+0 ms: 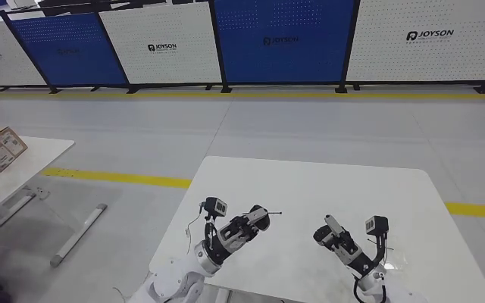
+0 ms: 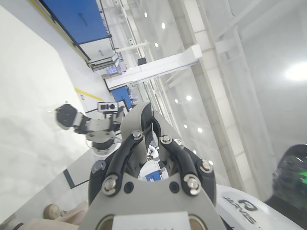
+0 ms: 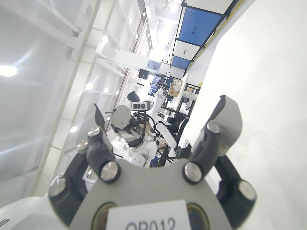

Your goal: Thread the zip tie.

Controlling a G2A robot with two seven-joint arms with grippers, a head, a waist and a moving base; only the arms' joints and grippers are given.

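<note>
1. Noted left tool (image 2: 150, 114) above the desk (image 1: 318, 182), by the near edge toward the near-left corner. Pinched fully shut on the zip tie.
2. Found the zip tie (image 1: 273, 213) as a thin dark strip poking out of the left tool's tip toward the right tool, lifted clear of the desk. Cannot tell head end from tail end.
3. Noted right tool (image 3: 160, 104) above the near edge toward the near-right corner, well apart from the strip's free end. Spread wide, holding nothing.
4. Handling (judged): very light, thin and springy. Probably smooth plastic, so apt to slide or swivel in a loose pinch. Not fragile. Expect wobble at the unsupported end.
5. Where to grip (judged): take hold across the broad flat faces, close to the free end, leaving only a short stub past the pads for aiming. Keep the left pinch firm to stop twisting.
6. Count: 1 zip tie, 2 tools (1 shut and loaded, 1 open and bare), 1 desk.
</note>
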